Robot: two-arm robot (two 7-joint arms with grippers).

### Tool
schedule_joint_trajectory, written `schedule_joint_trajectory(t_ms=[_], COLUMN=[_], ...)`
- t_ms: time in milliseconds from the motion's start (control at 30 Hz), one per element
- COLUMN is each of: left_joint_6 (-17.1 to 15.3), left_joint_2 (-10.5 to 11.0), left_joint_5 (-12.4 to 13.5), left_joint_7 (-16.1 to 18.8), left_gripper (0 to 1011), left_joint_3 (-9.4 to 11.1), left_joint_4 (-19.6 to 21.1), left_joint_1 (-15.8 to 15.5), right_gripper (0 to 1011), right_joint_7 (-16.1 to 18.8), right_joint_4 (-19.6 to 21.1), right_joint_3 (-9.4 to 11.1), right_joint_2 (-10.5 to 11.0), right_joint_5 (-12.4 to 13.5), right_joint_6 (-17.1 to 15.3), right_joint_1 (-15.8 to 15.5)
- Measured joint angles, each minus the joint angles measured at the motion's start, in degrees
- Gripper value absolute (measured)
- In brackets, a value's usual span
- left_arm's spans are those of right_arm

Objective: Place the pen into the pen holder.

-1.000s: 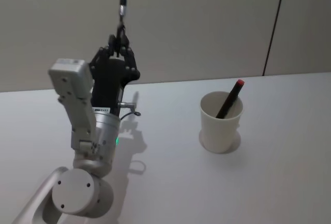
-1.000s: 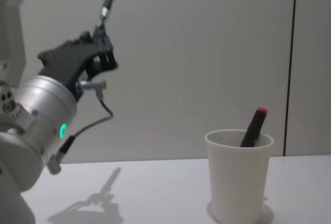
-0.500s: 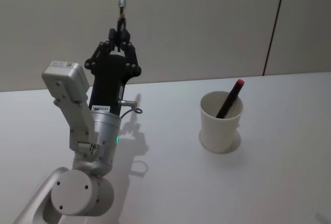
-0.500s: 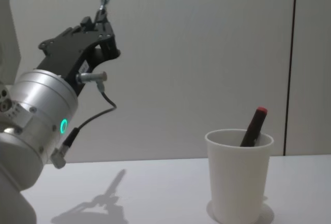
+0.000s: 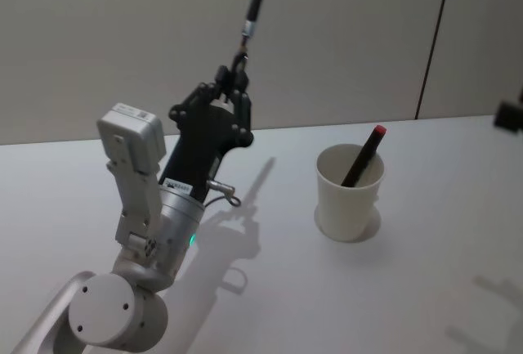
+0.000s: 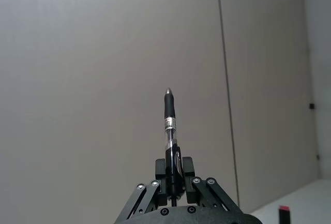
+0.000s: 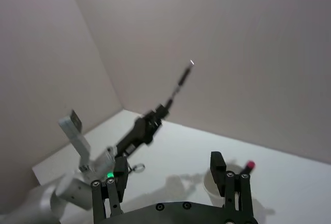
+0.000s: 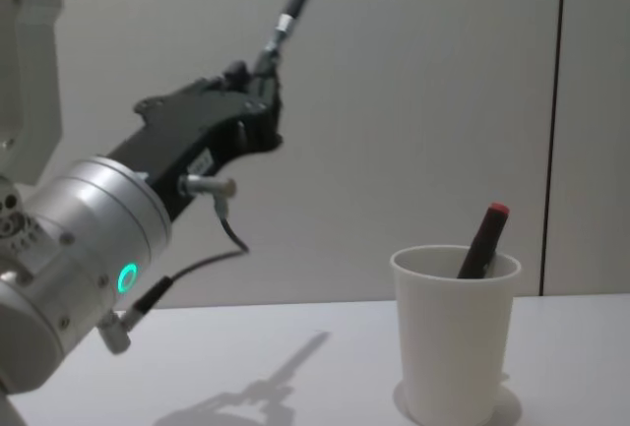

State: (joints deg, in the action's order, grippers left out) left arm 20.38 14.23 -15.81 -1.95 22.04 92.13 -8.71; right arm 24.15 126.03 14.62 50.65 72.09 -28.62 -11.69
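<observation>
The left gripper (image 5: 236, 72) was clenched on the lower end of the pen (image 5: 252, 15). It held the pen high above the table (image 5: 425, 289), with the free end pointing up toward 1 o'clock in the head view. In my judgement the pen was gripped near one end so that most of its length remained free to go down into the cup. For that, the wrist would need to turn it over, or at least bring it upright above the opening. The pen holder (image 5: 349, 194) stood upright on the table at about 4 o'clock from this gripper, well apart from it. A red-capped pen (image 5: 365, 155) was already inside, leaning against the rim on the 1 o'clock side. The free part of the opening was therefore on the 7 o'clock side, and I think the new pen should enter there. Nothing stood on the table between the gripper and the cup, which gave the arm open room to travel. The wall (image 5: 327, 35) behind seemed the only limit for the raised end of the pen. The right gripper (image 7: 168, 159) hung in the air on the 3 o'clock side, its fingers spread wide with nothing between them, apparently idle.
</observation>
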Motion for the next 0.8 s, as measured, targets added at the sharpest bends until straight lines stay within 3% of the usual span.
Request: schedule_joint_trajectory(t_ms=[100, 133, 300, 400, 600, 800], left_joint_6=[-1.0, -1.7, -4.2, -5.4, -6.5, -5.9], left_joint_2=[0.4, 0.6, 1.6, 2.0, 2.5, 2.5], left_joint_5=[-0.1, -0.1, -0.1, -0.1, 0.0, 0.4], left_joint_7=[-2.2, -3.6, -8.7, -11.1, -13.7, -13.5], left_gripper=[183, 183, 183, 183, 183, 183], left_joint_3=[0.0, 0.0, 0.0, 0.0, -0.2, -0.5], left_joint_4=[0.2, 0.4, 0.9, 1.1, 1.3, 1.3], left_joint_1=[0.2, 0.3, 0.5, 0.6, 0.5, 0.3], right_gripper=[1002, 1002, 1002, 1001, 1001, 1002], right_joint_7=[-0.4, -0.7, -1.4, -1.6, -1.9, -2.7], right_joint_4=[-0.4, -0.7, -1.9, -2.2, -2.3, -2.0], right_joint_3=[-2.3, -3.8, -8.6, -10.3, -11.5, -11.4], right_joint_2=[0.1, 0.0, -1.0, -1.0, 0.5, 3.0], right_joint_5=[2.0, 3.0, 6.0, 7.3, 8.8, 9.4], right_joint_6=[1.1, 1.6, 3.3, 4.5, 6.3, 7.3], right_joint_1=[3.5, 6.3, 13.8, 16.2, 16.8, 14.1])
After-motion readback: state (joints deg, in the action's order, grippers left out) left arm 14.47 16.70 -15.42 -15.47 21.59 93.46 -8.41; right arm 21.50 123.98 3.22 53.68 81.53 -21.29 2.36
